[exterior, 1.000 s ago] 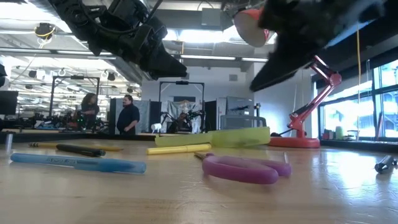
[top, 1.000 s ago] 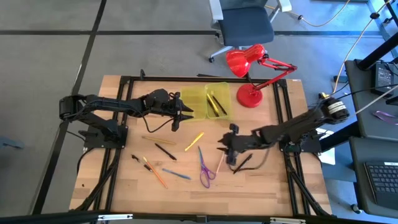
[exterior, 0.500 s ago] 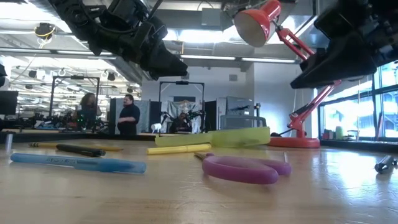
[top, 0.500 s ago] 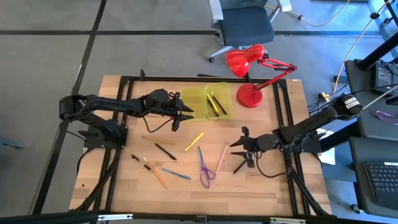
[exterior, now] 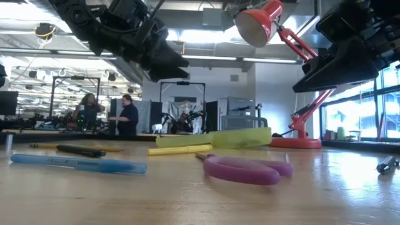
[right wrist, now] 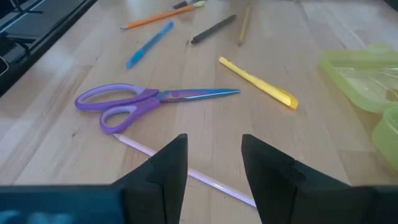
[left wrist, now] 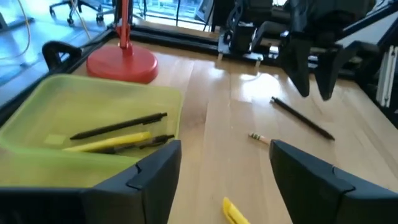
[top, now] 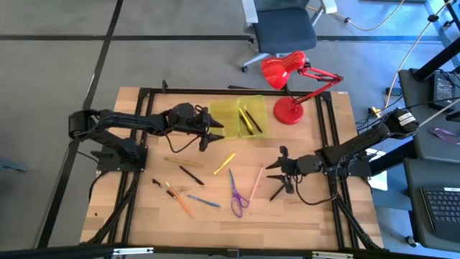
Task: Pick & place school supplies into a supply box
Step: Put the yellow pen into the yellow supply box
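High view: the box (top: 243, 116) lies open at the table's (top: 316, 216) far edge, two halves side by side, beside the red lamp (top: 289, 79); the half nearer the lamp holds about three pens. Nine supplies lie loose on the wood: yellow pen (top: 224, 163), scissors (top: 236, 194), pink pencil (top: 256, 185), black pen (top: 191, 175), blue pen (top: 204, 201), orange pencil (top: 180, 203) and three more thin ones. The left gripper (top: 210, 134) hovers by the box, fingers wide, empty. The right gripper (top: 275, 178) hangs just beside the pink pencil, fingers spread, empty.

Low view: scissors (exterior: 244, 169) and blue pen (exterior: 78, 164) lie nearest; two people stand far behind.

Left wrist view: three pens rest in the box (left wrist: 93, 112).

Right wrist view: the pink pencil (right wrist: 186, 171) runs past the parted fingers (right wrist: 163, 168).
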Tool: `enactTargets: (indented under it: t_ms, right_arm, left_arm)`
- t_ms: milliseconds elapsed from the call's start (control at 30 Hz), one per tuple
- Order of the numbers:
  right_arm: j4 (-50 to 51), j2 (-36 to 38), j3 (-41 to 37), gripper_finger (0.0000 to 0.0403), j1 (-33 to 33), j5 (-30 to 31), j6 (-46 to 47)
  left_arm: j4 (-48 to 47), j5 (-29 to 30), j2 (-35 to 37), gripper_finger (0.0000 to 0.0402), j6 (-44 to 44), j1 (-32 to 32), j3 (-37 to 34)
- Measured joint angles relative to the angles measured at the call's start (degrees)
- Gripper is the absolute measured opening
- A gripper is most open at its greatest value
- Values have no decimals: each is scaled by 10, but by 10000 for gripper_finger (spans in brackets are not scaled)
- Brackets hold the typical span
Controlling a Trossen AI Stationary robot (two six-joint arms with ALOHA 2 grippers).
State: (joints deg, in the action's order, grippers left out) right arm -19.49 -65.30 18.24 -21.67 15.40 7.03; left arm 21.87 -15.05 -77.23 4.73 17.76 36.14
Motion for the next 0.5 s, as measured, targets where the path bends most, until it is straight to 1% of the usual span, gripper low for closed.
enactTargets:
  t_ms: [100, 167, 233, 300, 367, 433, 500]
  right_arm:
    - [0, 0, 0, 156, 0, 0, 0]
    - [0, 0, 0, 156, 1, 0, 0]
    - [2, 0, 0, 156, 4, 0, 0]
    - [2, 0, 0, 156, 6, 0, 1]
    - [4, 0, 0, 156, 6, 0, 2]
    - [6, 0, 0, 156, 6, 0, 3]
    - [8, 0, 0, 156, 6, 0, 12]
  left_arm:
    - [-2, 4, 0, 236, -9, -19, 5]
    - [-42, 22, 0, 231, -32, -51, 22]
    - [-117, 88, -5, 226, -31, -96, 58]
    - [-227, 169, -7, 223, -6, -138, 97]
    - [-304, 237, -19, 221, 34, -179, 136]
    - [-358, 278, -30, 220, 92, -211, 163]
    - [-371, 290, -50, 219, 143, -233, 183]
